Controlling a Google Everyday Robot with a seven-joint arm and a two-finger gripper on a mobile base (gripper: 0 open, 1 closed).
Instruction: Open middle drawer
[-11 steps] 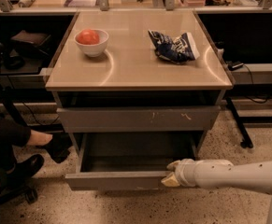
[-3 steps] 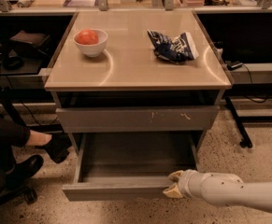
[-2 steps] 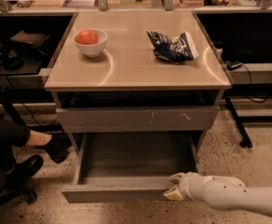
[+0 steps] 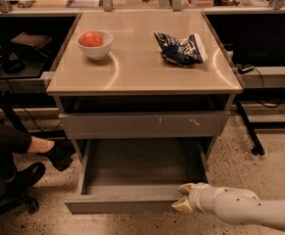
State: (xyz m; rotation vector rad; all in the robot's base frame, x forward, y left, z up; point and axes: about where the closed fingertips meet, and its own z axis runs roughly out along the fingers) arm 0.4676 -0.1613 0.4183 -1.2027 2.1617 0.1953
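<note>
The middle drawer [image 4: 117, 205] is the plain grey, handle-less one low in the cabinet. It stands pulled far out, and its shallow grey box interior [image 4: 142, 163] holds nothing. Above it the taller grey front with pale scratch marks [image 4: 147, 125] is closed. My gripper [image 4: 183, 198] is at the right end of the open drawer's front panel. One cream fingertip [image 4: 186, 187] is over the top edge on the inner side and the other is on the outer face, closed on the panel. My white arm [image 4: 249, 210] comes in from the lower right.
On the cabinet top [image 4: 142, 70] are a white bowl with a red fruit [image 4: 94, 43] and a crumpled blue chip bag [image 4: 181, 49]. A seated person's black shoes [image 4: 59, 153] and a chair base [image 4: 14, 199] are at the left. A desk leg [image 4: 249, 131] stands at the right.
Since the earliest frame the drawer has slid further out toward the camera, with my gripper moving along on its front. Over the last second both have barely moved.
</note>
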